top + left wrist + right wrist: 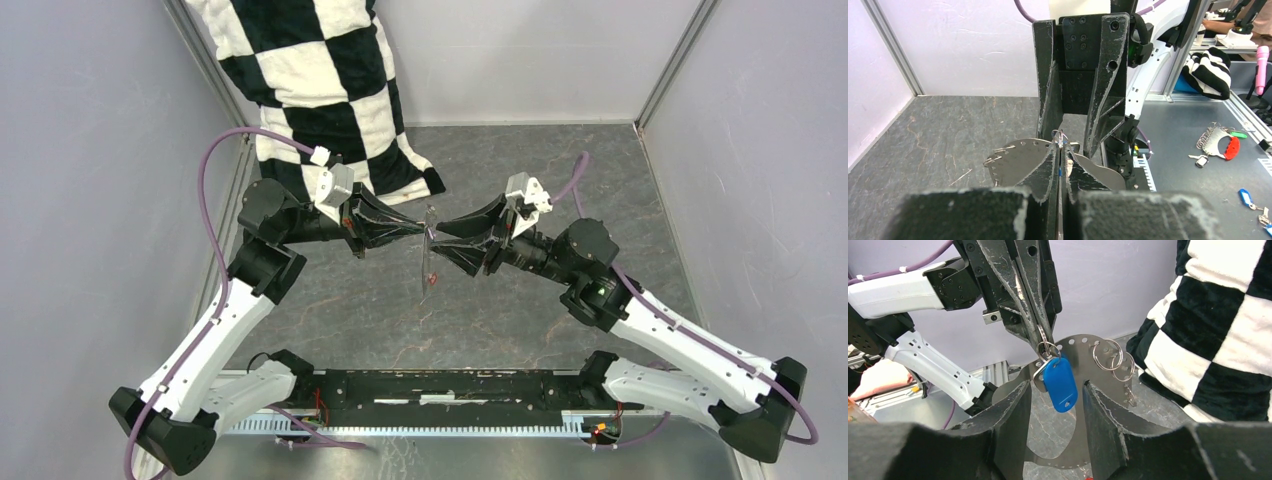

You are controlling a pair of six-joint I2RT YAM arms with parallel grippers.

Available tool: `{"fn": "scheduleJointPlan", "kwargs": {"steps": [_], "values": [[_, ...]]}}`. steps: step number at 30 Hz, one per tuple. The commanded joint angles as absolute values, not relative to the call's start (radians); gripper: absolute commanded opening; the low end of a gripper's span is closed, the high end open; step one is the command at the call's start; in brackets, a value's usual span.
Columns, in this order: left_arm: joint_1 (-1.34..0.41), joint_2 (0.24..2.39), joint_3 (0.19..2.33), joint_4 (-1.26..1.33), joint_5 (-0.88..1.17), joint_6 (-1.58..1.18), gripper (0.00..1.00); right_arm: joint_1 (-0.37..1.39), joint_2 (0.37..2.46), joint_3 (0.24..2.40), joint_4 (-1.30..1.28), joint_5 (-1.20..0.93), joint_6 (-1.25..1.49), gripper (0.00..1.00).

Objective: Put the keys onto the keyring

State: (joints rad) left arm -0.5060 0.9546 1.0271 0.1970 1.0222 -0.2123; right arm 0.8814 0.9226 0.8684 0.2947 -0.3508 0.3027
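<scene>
The left fingers (392, 230) reach in level, well above the surface (520, 320), with the checkered cloth (320, 90) behind them. They are pressed together at the tips, pinching the small wire loop of the blue key (1060, 383). Its plastic head hangs free just below the tips.

Just beyond those tips hangs the keyring (1083, 365), a thin grey metal crescent with holes along its rim. It stands upright and crosswise to both sets of fingers, probably so that one rim hole faces the key's loop. Spare split rings (1110, 360) dangle from the rim, to the side of the blue key. The red key (431, 280) shows at the crescent's lower end, below both sets of fingers. Whether the blue key's loop already passes through a hole cannot be told, nor exactly what carries the crescent.

The right fingers (1008, 420) come in from the opposite side and are partly open. One sits on each side of the blue head, and they appear to grip nothing. They seem placed to steady the crescent or take the key while the loop is worked on.
</scene>
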Motion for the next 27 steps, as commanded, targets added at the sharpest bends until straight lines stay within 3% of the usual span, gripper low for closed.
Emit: {"fn": "scheduleJointPlan", "kwargs": {"steps": [1,6,15,27], "values": [[-0.506,0.933,1.033,0.249,1.004,-0.253,0.02,0.88,0.939,0.875,0.371,-0.372,0.321,0.49],[-0.506,0.928,1.03,0.242,0.989,-0.241,0.02,0.881,0.948,0.877,0.374,-0.356,0.319,0.49],[-0.507,0.913,1.026,0.211,0.987,-0.215,0.02,0.88,0.931,0.887,0.347,-0.316,0.281,0.02],[-0.506,0.906,1.012,0.219,0.971,-0.181,0.02,0.881,0.901,0.9,0.166,-0.433,0.274,0.0]]}}
